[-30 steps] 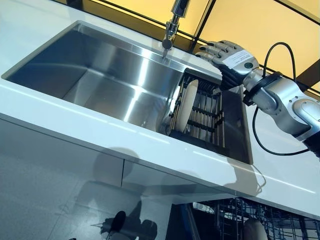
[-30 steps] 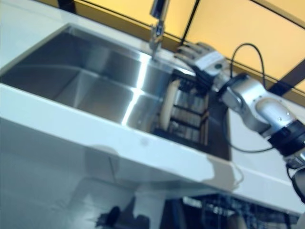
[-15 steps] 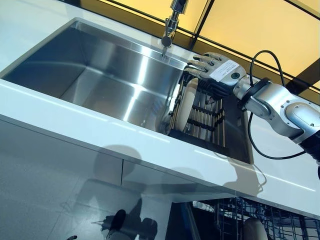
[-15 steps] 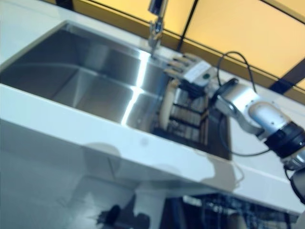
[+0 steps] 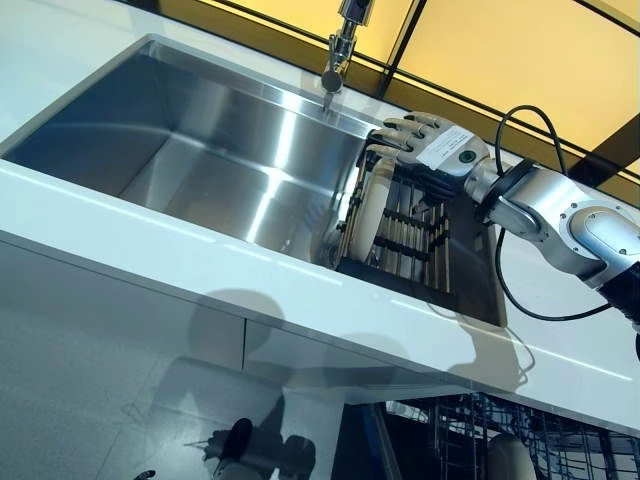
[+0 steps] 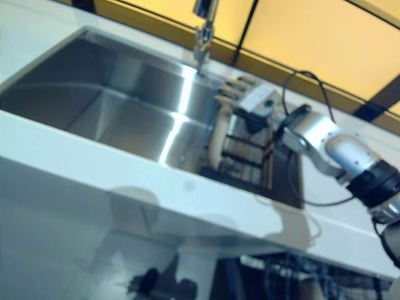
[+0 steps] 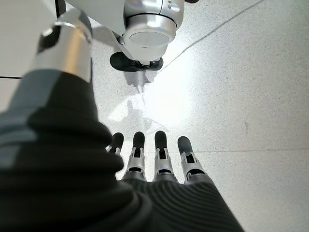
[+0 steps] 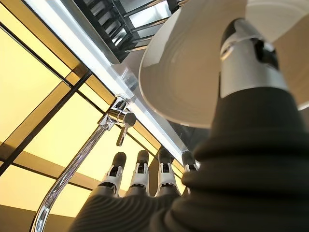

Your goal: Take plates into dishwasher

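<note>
One plate (image 5: pixel 372 212) stands on edge in the dark rack (image 5: pixel 415 240) inside the sink (image 5: pixel 200 150) | right hand (image 5: pixel 425 145) over its top rim, fingers extended, not gripping | left hand (image 7: pixel 159 159) hangs over floor, fingers straight.

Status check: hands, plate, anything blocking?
Right hand open, fingers over the plate, no grasp yet. Left hand open, idle over the floor. Plate upright in the sink rack. Nothing blocking.
</note>
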You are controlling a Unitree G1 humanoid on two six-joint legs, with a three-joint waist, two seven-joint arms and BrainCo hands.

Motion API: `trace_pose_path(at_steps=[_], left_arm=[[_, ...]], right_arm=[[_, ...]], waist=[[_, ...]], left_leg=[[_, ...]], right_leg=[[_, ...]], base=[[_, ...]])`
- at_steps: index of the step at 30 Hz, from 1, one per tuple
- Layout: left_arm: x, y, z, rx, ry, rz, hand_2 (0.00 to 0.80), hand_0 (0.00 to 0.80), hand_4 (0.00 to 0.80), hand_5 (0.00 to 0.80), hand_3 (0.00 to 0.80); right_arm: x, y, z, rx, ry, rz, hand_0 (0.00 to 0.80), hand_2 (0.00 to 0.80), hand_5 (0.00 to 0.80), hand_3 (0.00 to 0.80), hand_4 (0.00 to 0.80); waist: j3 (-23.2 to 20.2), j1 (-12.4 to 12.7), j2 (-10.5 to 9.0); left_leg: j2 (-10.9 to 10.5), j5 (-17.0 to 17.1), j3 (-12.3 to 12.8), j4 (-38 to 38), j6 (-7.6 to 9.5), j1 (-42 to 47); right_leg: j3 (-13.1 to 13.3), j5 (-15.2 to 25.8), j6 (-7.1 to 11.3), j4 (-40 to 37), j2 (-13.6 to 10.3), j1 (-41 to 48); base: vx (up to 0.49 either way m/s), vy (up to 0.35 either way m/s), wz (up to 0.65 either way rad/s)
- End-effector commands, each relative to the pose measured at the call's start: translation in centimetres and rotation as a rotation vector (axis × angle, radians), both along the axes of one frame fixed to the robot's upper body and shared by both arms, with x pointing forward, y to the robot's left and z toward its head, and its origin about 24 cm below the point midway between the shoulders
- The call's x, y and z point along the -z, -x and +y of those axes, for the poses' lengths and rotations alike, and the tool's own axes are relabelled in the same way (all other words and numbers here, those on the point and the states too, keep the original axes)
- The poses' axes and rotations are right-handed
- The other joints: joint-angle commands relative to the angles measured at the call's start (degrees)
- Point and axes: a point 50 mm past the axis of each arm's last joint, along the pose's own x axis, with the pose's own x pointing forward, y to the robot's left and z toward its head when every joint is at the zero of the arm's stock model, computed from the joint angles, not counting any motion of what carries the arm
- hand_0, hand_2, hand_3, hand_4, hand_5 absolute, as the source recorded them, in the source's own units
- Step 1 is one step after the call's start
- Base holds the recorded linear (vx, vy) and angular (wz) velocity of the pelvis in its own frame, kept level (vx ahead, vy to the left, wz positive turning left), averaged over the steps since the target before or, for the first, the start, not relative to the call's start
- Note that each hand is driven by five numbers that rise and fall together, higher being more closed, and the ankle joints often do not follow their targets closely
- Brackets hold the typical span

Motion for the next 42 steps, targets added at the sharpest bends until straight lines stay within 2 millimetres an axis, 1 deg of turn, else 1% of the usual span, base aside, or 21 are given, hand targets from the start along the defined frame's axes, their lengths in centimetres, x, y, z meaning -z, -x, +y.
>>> trace_pose_path(at_steps=[1,5,8,16,21,29,30,31,32,33,36,42], left_arm=[[-0.2,-0.1,0.0,-0.017,0.008,-0.030,0.000,0.000,0.000,0.000,0.000],[-0.3,-0.6,-0.1,-0.012,0.014,-0.060,0.000,0.000,0.000,0.000,0.000],[-0.7,-1.3,-0.3,-0.052,0.040,-0.130,0.000,0.000,0.000,0.000,0.000],[-1.2,-1.6,0.1,-0.293,0.121,-0.281,0.000,0.000,0.000,0.000,0.000],[-1.3,-1.8,0.1,-0.333,0.148,-0.324,0.000,0.000,0.000,0.000,0.000],[-1.3,-2.5,-0.8,-0.313,0.192,-0.351,0.000,0.000,0.000,0.000,0.000],[-1.4,-2.6,-0.8,-0.313,0.198,-0.356,0.000,0.000,0.000,0.000,0.000],[-1.4,-2.6,-0.8,-0.313,0.199,-0.357,0.000,0.000,0.000,0.000,0.000],[-1.3,-2.7,-0.9,-0.315,0.203,-0.359,0.000,0.000,0.000,0.000,0.000],[-1.3,-2.8,-1.0,-0.317,0.209,-0.365,0.000,0.000,0.000,0.000,0.000],[-1.3,-2.8,-1.2,-0.316,0.216,-0.366,0.000,0.000,0.000,0.000,0.000],[-1.2,-2.5,-1.2,-0.302,0.214,-0.355,0.000,0.000,0.000,0.000,0.000]], right_arm=[[-0.5,0.5,0.2,-0.013,0.052,-0.037,0.000,0.000,0.000,0.000,0.000],[-0.5,0.5,0.5,-0.012,0.051,-0.028,0.000,0.000,0.000,0.000,0.000],[-0.2,0.4,0.5,-0.006,0.059,-0.019,0.000,0.000,0.000,0.000,0.000],[0.2,0.1,0.2,0.002,0.060,-0.043,0.000,0.000,0.000,0.000,0.000],[-0.1,-0.1,0.3,0.009,0.078,-0.058,0.000,0.000,0.000,0.000,0.000],[0.1,-0.3,0.8,0.014,0.174,-0.110,0.000,0.000,0.000,0.000,0.000],[0.1,-0.3,0.9,0.012,0.194,-0.121,0.427,0.427,0.427,0.427,0.427],[0.1,-0.3,0.9,0.011,0.201,-0.124,0.524,0.524,0.524,0.524,0.524],[0.2,-0.3,1.1,0.010,0.228,-0.138,0.800,0.800,0.800,0.800,0.800],[0.2,-0.5,1.2,0.019,0.256,-0.151,0.800,0.800,0.800,0.800,0.800],[-0.1,-0.5,1.2,0.023,0.256,-0.154,0.800,0.800,0.800,0.800,0.800],[-0.3,-0.6,0.2,0.059,0.244,-0.132,0.800,0.800,0.800,0.800,0.800]], waist=[[0.16,1.22,0.10],[0.75,1.40,0.30],[1.34,1.65,0.58],[3.46,2.71,1.07],[4.25,3.16,1.20],[4.90,3.39,1.54],[4.90,3.39,1.61],[4.89,3.39,1.64],[4.87,3.39,1.72],[4.92,3.59,1.84],[4.80,3.60,1.99],[3.63,3.17,1.59]], left_leg=[[0.36,-4.57,1.05,-0.31,1.27,2.35],[0.34,-4.43,0.95,-0.31,1.21,1.97],[0.32,-4.28,0.70,-0.31,1.20,1.52],[0.03,-3.75,-0.18,-0.31,1.01,-0.04],[0.00,-3.37,-0.56,-0.31,0.84,-1.19],[-0.16,-3.00,-1.05,-0.31,0.78,-2.43],[-0.16,-3.00,-1.04,-0.31,0.78,-2.51],[-0.16,-3.00,-1.05,-0.31,0.78,-2.53],[-0.16,-2.97,-1.06,-0.31,0.78,-2.57],[-0.19,-2.95,-1.06,-0.31,0.81,-2.74],[-0.16,-2.86,-1.11,-0.31,0.74,-2.94],[-0.15,-3.05,-1.23,-0.31,0.67,-2.48]], right_leg=[[-0.28,11.20,5.59,-0.41,-1.90,-6.62],[-0.40,11.25,5.54,-0.34,-2.00,-6.96],[-0.54,11.32,5.56,-0.27,-2.06,-7.36],[-1.56,11.49,5.47,-0.25,-2.33,-8.34],[-2.02,11.52,5.46,-0.32,-2.41,-9.07],[-2.34,11.49,5.34,-0.39,-2.46,-9.90],[-2.40,11.49,5.35,-0.39,-2.50,-9.99],[-2.41,11.49,5.34,-0.38,-2.50,-10.01],[-2.44,11.48,5.32,-0.38,-2.51,-10.06],[-2.51,11.40,5.25,-0.44,-2.53,-10.12],[-2.53,11.36,5.23,-0.48,-2.54,-10.20],[-2.40,11.22,5.23,-0.53,-2.48,-9.87]], base=[[0.000,0.000,0.00],[-0.006,0.003,0.01],[0.000,0.000,0.00],[-0.020,-0.006,0.04],[-0.031,0.000,0.05],[-0.020,0.009,0.03],[0.000,0.000,0.00],[0.000,0.000,0.00],[0.000,0.000,0.00],[-0.034,0.023,0.00],[-0.015,0.009,0.01],[0.001,0.001,0.02]])
